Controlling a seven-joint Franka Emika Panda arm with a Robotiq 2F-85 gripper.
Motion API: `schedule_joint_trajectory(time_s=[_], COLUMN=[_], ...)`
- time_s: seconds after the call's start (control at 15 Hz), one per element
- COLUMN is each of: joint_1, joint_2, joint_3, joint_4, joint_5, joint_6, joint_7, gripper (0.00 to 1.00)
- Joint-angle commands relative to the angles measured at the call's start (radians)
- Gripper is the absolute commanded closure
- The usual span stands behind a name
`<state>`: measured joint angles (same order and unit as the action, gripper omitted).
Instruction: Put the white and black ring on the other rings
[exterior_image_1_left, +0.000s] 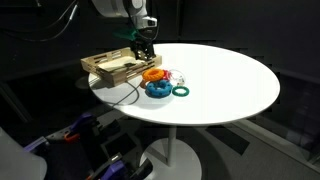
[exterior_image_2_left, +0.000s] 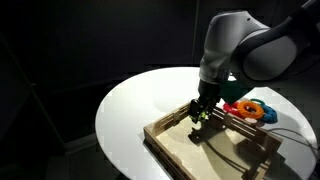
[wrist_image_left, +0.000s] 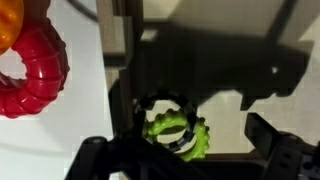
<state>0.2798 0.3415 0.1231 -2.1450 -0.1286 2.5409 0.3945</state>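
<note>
The white and black ring (wrist_image_left: 150, 105) lies in the slatted wooden tray (exterior_image_1_left: 105, 68), overlapping a lime green toothed ring (wrist_image_left: 185, 135). My gripper (wrist_image_left: 190, 156) hangs just above them, open, with a finger on each side and nothing held. In both exterior views the gripper (exterior_image_1_left: 143, 52) (exterior_image_2_left: 200, 114) is over the tray's end nearest the other rings. The orange ring (exterior_image_1_left: 152, 73), bright blue ring (exterior_image_1_left: 158, 90) and dark green ring (exterior_image_1_left: 182, 91) lie together on the white table beside the tray. The orange ring also shows in an exterior view (exterior_image_2_left: 255, 108).
A red ring (wrist_image_left: 30, 70) lies on the table just outside the tray's rail, next to the orange ring (wrist_image_left: 8, 20). The round white table (exterior_image_1_left: 230, 80) stands on a pedestal. The tray (exterior_image_2_left: 190, 150) has raised wooden rails. A thin cable (exterior_image_1_left: 125, 97) runs across the table edge.
</note>
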Motion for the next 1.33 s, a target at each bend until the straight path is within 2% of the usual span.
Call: schedule_joint_trajectory(time_s=[0.0, 0.07, 0.2, 0.27, 0.33, 0.47, 0.8, 0.87, 1.27], joint_1=[0.023, 0.026, 0.031, 0.033, 0.035, 0.037, 0.032, 0.031, 0.013], joint_2=[0.023, 0.025, 0.029, 0.03, 0.032, 0.032, 0.014, 0.008, -0.058], joint_3=[-0.018, -0.019, -0.02, -0.021, -0.021, -0.023, -0.014, -0.013, 0.013], joint_4=[0.028, 0.028, 0.03, 0.031, 0.033, 0.035, 0.035, 0.037, 0.034], joint_5=[-0.016, -0.016, -0.015, -0.015, -0.015, -0.016, 0.0, 0.001, 0.043], joint_6=[0.008, 0.007, 0.006, 0.004, 0.004, 0.003, -0.003, -0.006, -0.012], joint_7=[0.009, 0.008, 0.008, 0.008, 0.007, 0.007, -0.006, -0.008, -0.043], gripper=[0.0, 0.04, 0.29, 0.31, 0.37, 0.57, 0.94, 0.96, 0.94])
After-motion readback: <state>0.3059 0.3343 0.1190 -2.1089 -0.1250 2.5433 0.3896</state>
